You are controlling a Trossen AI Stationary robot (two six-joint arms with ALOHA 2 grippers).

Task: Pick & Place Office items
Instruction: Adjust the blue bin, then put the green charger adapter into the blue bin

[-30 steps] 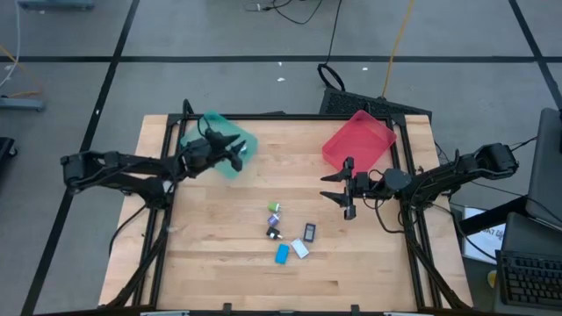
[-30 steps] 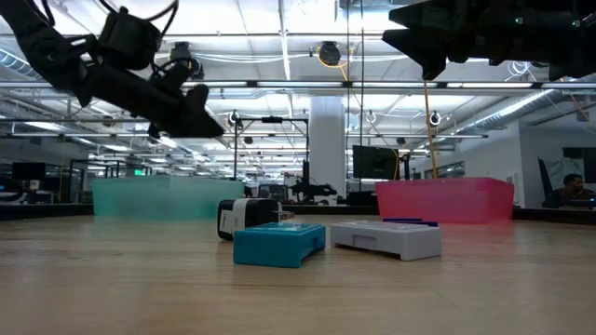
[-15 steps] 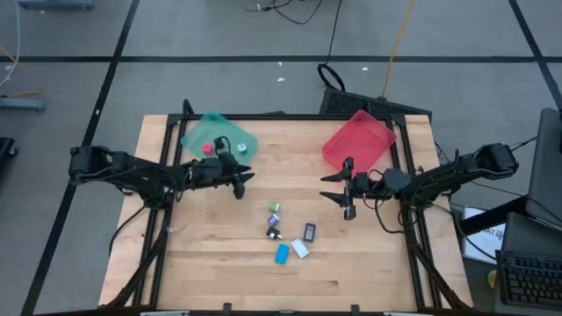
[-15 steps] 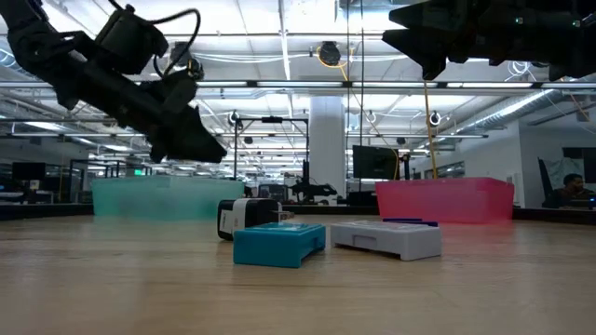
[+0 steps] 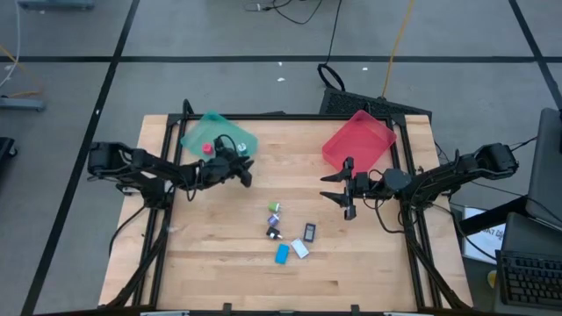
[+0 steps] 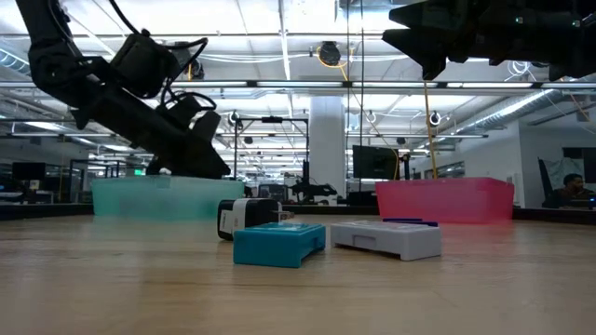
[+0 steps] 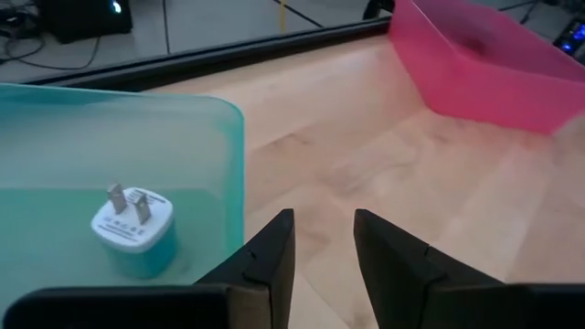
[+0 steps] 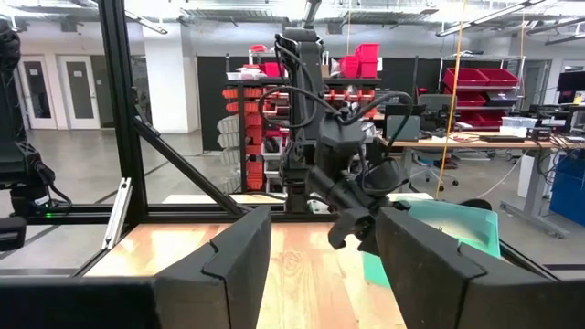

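The teal tray point(image 7: 110, 146) held a small white-and-teal plug adapter point(image 7: 133, 230), prongs up, its faint print unreadable. The left gripper point(image 7: 320, 247) hovered at the tray's corner, jaws slightly apart, pinching nothing. The remaining office items point(image 5: 287, 233) lay mid-bench. The right gripper point(image 5: 349, 188) waited beside the red tray point(image 5: 358, 140), jaws spread.

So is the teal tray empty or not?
Not empty. The teal tray holds a small plug-shaped piece, prongs up, and the high view shows a red piece inside too.

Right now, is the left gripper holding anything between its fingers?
No: in the left wrist view the left gripper shows only bare wood between its fingers, and the white plug adapter lies apart in the teal tray.
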